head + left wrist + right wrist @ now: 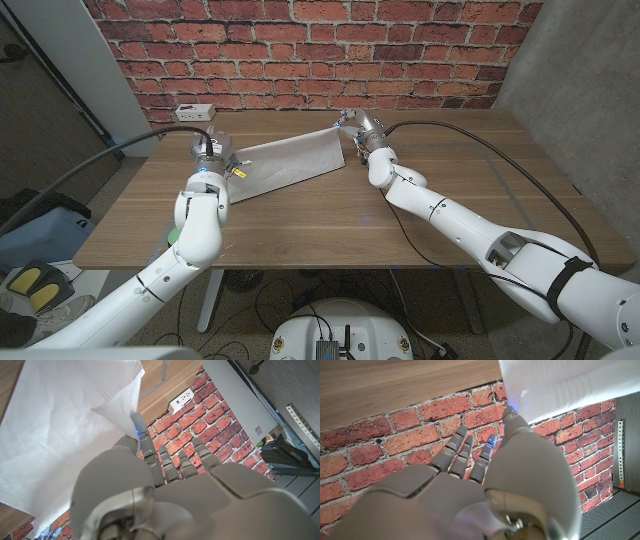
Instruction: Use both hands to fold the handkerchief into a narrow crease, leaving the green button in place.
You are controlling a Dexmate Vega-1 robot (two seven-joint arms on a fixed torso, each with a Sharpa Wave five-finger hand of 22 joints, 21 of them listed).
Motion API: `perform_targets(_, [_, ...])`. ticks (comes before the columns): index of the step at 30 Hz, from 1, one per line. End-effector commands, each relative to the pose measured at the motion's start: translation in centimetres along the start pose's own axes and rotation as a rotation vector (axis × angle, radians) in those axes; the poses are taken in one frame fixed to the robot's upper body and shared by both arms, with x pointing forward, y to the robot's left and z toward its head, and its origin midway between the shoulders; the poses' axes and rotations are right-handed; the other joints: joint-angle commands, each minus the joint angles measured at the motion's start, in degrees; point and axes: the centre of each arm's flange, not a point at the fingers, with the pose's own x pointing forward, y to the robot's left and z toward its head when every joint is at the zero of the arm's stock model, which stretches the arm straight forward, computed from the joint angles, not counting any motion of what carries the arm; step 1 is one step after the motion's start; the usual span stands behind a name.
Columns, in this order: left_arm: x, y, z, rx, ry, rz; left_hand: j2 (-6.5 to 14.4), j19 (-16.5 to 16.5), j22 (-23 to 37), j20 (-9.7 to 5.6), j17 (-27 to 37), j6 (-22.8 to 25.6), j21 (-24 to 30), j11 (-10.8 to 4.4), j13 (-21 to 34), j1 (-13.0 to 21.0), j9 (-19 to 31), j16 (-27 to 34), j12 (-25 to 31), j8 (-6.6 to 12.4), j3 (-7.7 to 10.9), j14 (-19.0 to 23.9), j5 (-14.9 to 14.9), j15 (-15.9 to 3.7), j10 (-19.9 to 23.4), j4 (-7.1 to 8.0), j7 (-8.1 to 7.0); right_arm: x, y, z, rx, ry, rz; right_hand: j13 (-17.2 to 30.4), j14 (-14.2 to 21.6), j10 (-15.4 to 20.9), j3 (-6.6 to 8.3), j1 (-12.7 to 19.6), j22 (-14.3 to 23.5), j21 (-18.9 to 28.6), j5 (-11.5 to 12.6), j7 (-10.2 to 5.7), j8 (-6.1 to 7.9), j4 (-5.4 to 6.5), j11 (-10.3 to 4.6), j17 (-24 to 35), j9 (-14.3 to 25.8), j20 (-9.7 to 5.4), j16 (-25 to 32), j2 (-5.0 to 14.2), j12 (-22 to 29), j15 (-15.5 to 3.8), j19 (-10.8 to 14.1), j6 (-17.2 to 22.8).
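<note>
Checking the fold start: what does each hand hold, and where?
Both hold the handkerchief: left hand at its left end, right hand at its far right corner.

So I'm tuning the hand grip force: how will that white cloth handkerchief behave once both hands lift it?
The white cloth handkerchief will probably be floppy: in the left wrist view its pinched corner already drapes and bends. It looks thin and light, so the left hand and right hand likely need only gentle pinches. Its unsupported middle may sag above the wooden table.
</note>
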Motion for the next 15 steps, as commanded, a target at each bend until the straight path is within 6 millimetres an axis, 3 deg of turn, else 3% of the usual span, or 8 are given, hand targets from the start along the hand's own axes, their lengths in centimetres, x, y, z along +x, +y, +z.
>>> perform_targets(1, [1.6, 0.5, 1.1, 0.039, -0.021, 0.003, -0.17, 0.51, 0.13, -0.11, 0.03, 0.83, 0.42, -0.20, 0.15, 0.52, -0.20, 0.15, 0.26, 0.25, 0.08, 0.34, -0.06, -0.35, 0.19, -0.40, -0.49, 0.6, 0.4, 0.0, -0.005, -0.001, 0.017, 0.12, 0.22, 0.38, -0.26, 0.70, 0.30, -0.25, 0.34, 1.54, -0.33, 0.05, 0.27, 0.11, 0.16, -1.60, 0.00, -0.05, -0.04, -8.44, -0.15, 1.69])
perform_targets(15, [2.8, -0.9, 1.4, 0.074, -0.003, -0.072, -0.86, 0.55, 0.09, -0.60, -0.03, 1.84, 0.37, -0.60, 0.10, 0.84, -1.01, 0.00, 0.17, 0.53, -0.15, 0.43, -0.11, -0.87, 0.14, -1.12, -1.00, 1.7, 1.3, 0.4, -0.031, -0.007, 0.054, 0.14, 0.06, -0.21, -0.44, 0.54, 0.30, -0.29, 0.27, 1.11, -0.83, 0.23, 0.28, 0.19, 0.19, -1.30, -0.09, 0.10, -0.29, -8.06, -0.23, 0.88])
